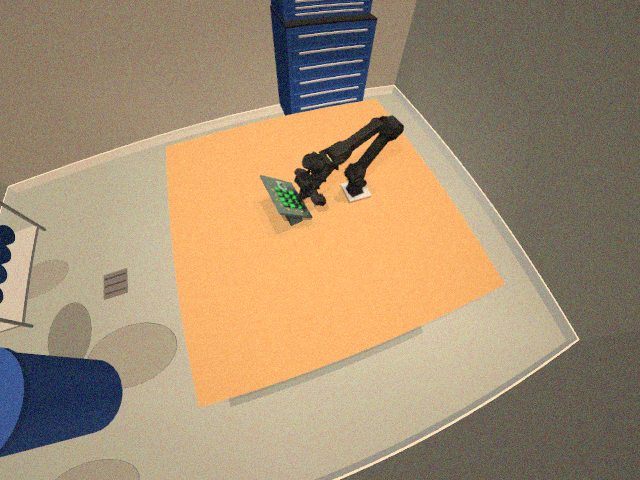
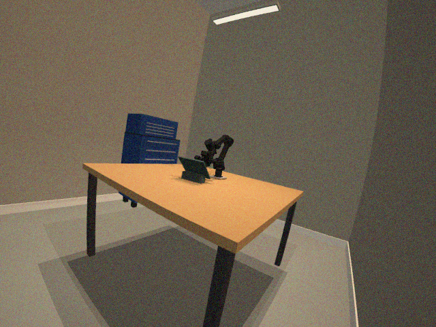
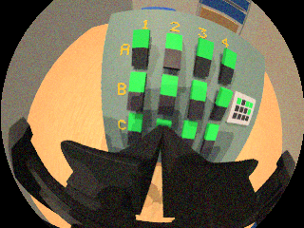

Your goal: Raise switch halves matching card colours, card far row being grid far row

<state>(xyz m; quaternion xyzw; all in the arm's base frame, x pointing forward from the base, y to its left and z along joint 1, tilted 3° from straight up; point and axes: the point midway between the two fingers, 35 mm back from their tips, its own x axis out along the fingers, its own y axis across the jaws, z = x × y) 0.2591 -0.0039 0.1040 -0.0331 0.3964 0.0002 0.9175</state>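
The green-grey panel (image 1: pixel 270 186) (image 2: pixel 193 165) (image 3: pixel 113 62) is tilted and carries switches in rows A to C and columns 1 to 4. My gripper (image 1: pixel 301 198) (image 3: pixel 162 129) is shut, its tips at switch C2 (image 3: pixel 163 123) and covering its near half; contact cannot be told. Switch A2 (image 3: pixel 173 49) shows a lighter near half that looks raised. The other visible switches look raised at their green far halves. The card (image 3: pixel 241 108) shows green, dark, green, green in its far row; three dark and one green in the middle; dark squares in the near row.
The panel stands on a dark base (image 2: pixel 193 176) on the orange table (image 1: pixel 330 268) (image 2: pixel 225 207). The arm's white base plate (image 1: pixel 363 195) is beside it. A blue drawer cabinet (image 1: pixel 328 62) (image 2: pixel 151 140) stands beyond the table edge.
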